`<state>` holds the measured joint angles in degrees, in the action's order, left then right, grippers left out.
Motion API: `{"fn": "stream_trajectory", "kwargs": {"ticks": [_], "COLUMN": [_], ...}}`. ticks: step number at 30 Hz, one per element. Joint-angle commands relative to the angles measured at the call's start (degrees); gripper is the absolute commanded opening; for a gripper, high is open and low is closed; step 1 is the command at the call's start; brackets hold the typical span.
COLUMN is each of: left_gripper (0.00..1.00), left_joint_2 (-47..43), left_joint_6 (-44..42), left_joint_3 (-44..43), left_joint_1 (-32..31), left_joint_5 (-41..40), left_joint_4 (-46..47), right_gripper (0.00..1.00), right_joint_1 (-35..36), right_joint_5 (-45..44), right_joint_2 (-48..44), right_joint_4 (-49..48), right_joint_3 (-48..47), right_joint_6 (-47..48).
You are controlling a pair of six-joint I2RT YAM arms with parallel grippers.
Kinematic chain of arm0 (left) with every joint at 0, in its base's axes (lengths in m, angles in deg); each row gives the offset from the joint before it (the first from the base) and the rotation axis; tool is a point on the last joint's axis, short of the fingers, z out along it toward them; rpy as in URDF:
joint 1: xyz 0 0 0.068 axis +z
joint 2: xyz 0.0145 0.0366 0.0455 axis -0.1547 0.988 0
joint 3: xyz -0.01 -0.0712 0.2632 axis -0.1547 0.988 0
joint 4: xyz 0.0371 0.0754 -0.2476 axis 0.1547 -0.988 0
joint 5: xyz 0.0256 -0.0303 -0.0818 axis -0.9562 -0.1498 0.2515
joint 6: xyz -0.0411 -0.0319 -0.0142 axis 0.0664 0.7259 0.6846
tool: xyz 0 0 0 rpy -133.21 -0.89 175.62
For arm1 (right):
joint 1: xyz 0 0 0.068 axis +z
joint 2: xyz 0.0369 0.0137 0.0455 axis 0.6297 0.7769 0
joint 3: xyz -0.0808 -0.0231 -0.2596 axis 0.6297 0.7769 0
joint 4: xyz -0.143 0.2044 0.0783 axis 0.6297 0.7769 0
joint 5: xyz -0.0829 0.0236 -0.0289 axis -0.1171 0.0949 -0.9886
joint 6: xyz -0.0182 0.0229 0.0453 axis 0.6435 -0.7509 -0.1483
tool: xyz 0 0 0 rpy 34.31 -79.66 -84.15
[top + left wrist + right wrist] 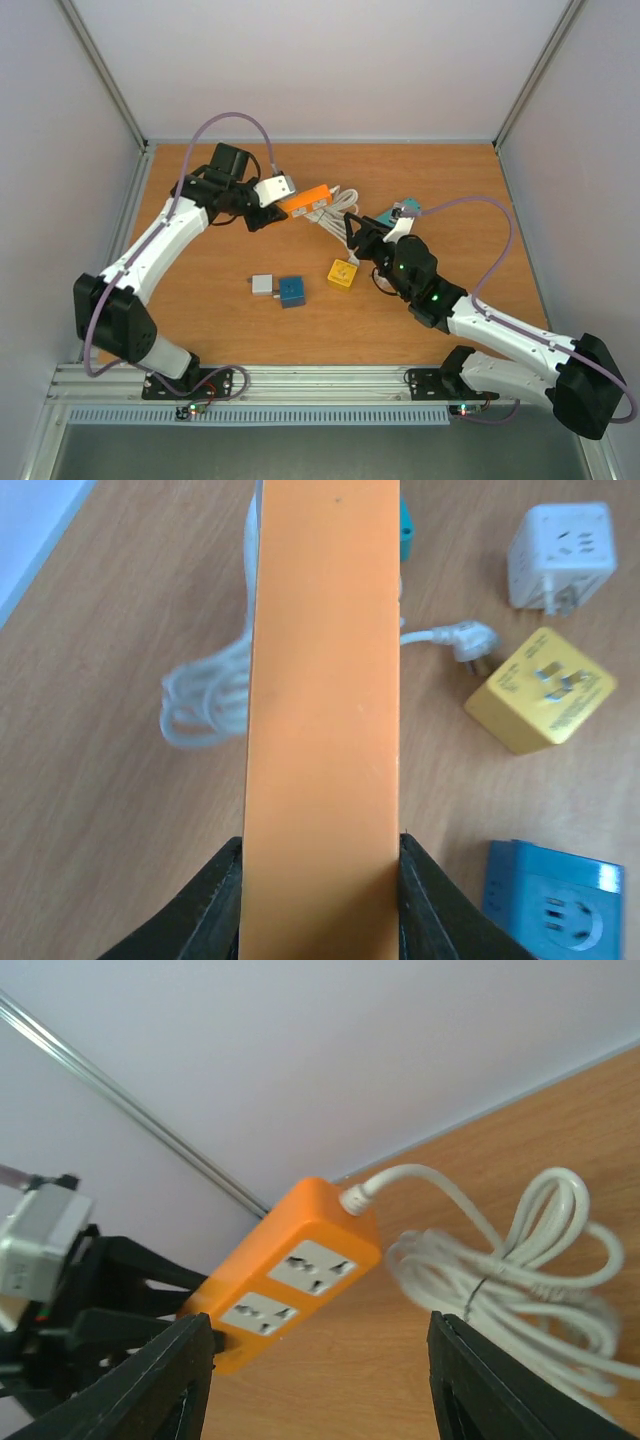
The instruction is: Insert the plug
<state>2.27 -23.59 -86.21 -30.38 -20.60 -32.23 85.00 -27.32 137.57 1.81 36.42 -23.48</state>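
Observation:
My left gripper [278, 205] is shut on one end of an orange power strip [305, 200] and holds it above the table. In the left wrist view the strip [322, 710] fills the middle, clamped between both fingers of the left gripper [320, 852]. Its two white sockets face my right wrist camera [290, 1270]. My right gripper [355, 230] is open and empty [320, 1360], just in front of the strip's free end. The strip's white cable coil [530, 1270] lies beside it, and its white plug [470, 640] rests on the table.
A yellow cube adapter [342, 273], a blue one [292, 291] and a grey-white one [263, 284] lie mid-table. A teal block [405, 211] lies past the strip's end. Another white cube adapter [560, 555] shows in the left wrist view. White walls enclose the table.

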Motion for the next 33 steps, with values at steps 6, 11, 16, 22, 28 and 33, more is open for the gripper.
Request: {"fn": "stream_trajectory", "kwargs": {"ticks": [6,11,16,22,28,33], "left_gripper": [0.01,0.01,0.01,0.01,0.01,0.01], "left_joint_2": [-10.81,-12.00,-12.03,-12.76,-17.30,-19.03], "left_joint_6": [9.68,15.86,21.27,21.30,17.36,17.62], "left_joint_3": [-5.38,-6.95,-8.91,-11.40,-8.20,-5.07], "left_joint_1": [-0.23,-0.23,-0.23,-0.39,-4.88,-13.89], "left_joint_5": [5.15,0.50,1.99,8.29,11.60,11.43], "left_joint_4": [-0.87,4.92,8.96,2.25,-4.01,-5.77], "right_gripper": [0.61,0.62,0.62,0.63,0.63,0.64], "right_joint_1": [0.43,0.43,0.47,0.44,0.34,0.27], "right_joint_5": [-0.50,-0.89,-1.57,-4.91,-12.64,-21.33], "right_joint_2": [-3.58,-3.91,-4.16,-5.72,-8.74,-16.14], "right_joint_4": [0.34,0.79,1.09,3.28,8.51,12.97], "right_joint_3": [0.72,0.76,0.72,0.29,-1.15,-1.44], "right_joint_6": [-1.70,-2.04,-2.36,-3.83,-6.65,-8.70]}}
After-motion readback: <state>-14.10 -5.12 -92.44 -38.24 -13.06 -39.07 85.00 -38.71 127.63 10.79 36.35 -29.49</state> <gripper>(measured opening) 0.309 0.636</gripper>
